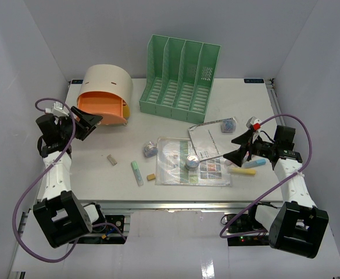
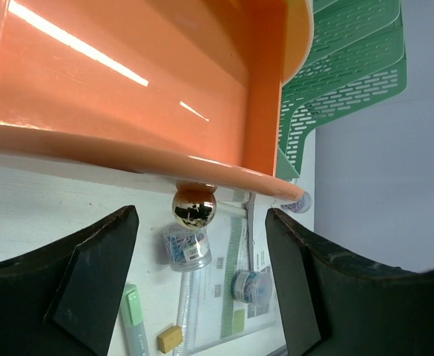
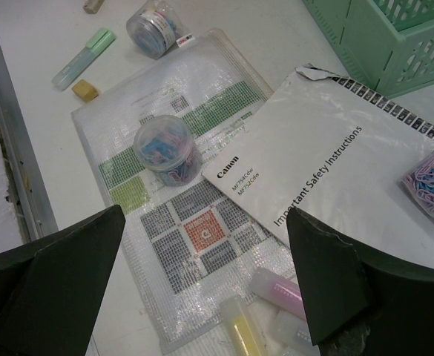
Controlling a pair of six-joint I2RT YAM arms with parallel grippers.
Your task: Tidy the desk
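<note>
The white desk (image 1: 88, 168) holds scattered stationery. My left gripper (image 1: 88, 122) is open just in front of the cream-and-orange drawer box (image 1: 104, 96). In the left wrist view the orange drawer (image 2: 127, 81) stands open and its gold knob (image 2: 194, 207) sits between my open fingers, untouched. My right gripper (image 1: 238, 150) is open and empty above the right end of a mesh pouch (image 1: 193, 163). In the right wrist view yellow (image 3: 240, 326) and pink (image 3: 280, 288) highlighters lie just below the gripper (image 3: 205, 215).
A green file rack (image 1: 178, 78) stands at the back. A white booklet (image 1: 211, 138) overlaps the pouch. Three paper-clip jars (image 1: 150, 149), (image 1: 192, 161), (image 1: 228, 124), a green highlighter (image 1: 136, 172), a yellow eraser (image 1: 151, 176) and a tan piece (image 1: 112, 160) lie about.
</note>
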